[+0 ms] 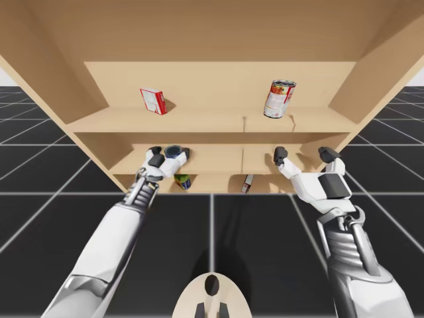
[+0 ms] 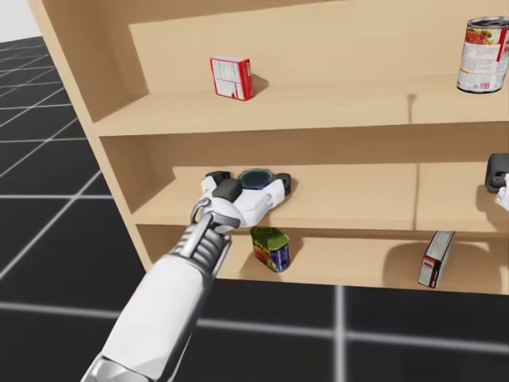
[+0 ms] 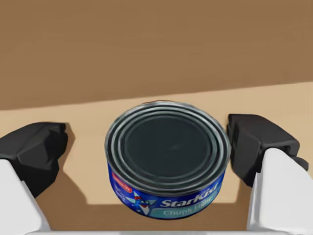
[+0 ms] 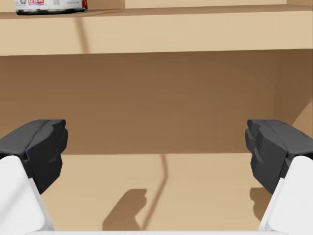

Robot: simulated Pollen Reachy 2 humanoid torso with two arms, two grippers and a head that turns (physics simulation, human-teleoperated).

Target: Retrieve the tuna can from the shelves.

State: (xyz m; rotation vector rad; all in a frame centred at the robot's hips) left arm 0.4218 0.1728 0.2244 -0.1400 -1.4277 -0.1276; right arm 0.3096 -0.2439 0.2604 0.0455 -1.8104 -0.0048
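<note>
While the blue tuna can (image 3: 167,159) stands flat on the middle shelf (image 2: 358,195), it lies squarely between the wide-spread fingers of my left gripper (image 3: 147,147), not yet clamped; my right gripper (image 4: 155,149), equally spread and empty, hangs well apart.

Light wooden shelves (image 1: 218,122) stand on a black gridded floor (image 1: 265,225).

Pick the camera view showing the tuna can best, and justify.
The left wrist view: the tuna can sits close between the open fingers of my left pincer, dark lid and blue side plain. The head view gives its lid on the middle shelf; the high view, a dark speck there.
</note>
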